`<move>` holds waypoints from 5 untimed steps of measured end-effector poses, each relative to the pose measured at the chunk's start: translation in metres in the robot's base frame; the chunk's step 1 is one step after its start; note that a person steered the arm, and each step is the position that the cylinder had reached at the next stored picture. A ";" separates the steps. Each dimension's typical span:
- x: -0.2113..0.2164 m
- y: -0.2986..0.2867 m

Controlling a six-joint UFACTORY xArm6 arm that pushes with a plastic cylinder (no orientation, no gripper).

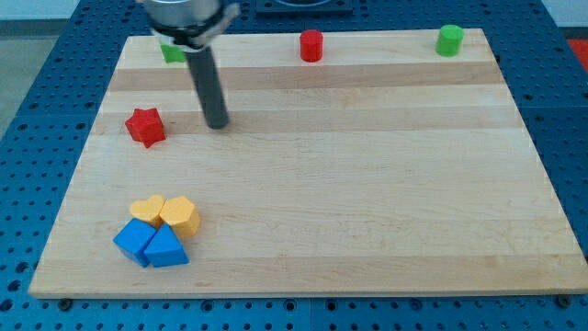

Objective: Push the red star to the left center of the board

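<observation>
The red star lies on the wooden board at the view's left, a little above mid-height. My tip rests on the board to the right of the star, with a clear gap between them. The rod rises from the tip toward the view's top.
A red cylinder and a green cylinder stand along the top edge. A green block at top left is partly hidden behind the rod. At bottom left sit a yellow heart, a yellow hexagon, a blue cube and a blue triangle.
</observation>
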State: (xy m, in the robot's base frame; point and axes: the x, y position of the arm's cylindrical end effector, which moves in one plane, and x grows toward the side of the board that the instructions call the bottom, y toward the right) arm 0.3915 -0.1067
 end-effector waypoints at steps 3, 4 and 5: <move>0.067 -0.056; 0.068 -0.117; 0.076 -0.173</move>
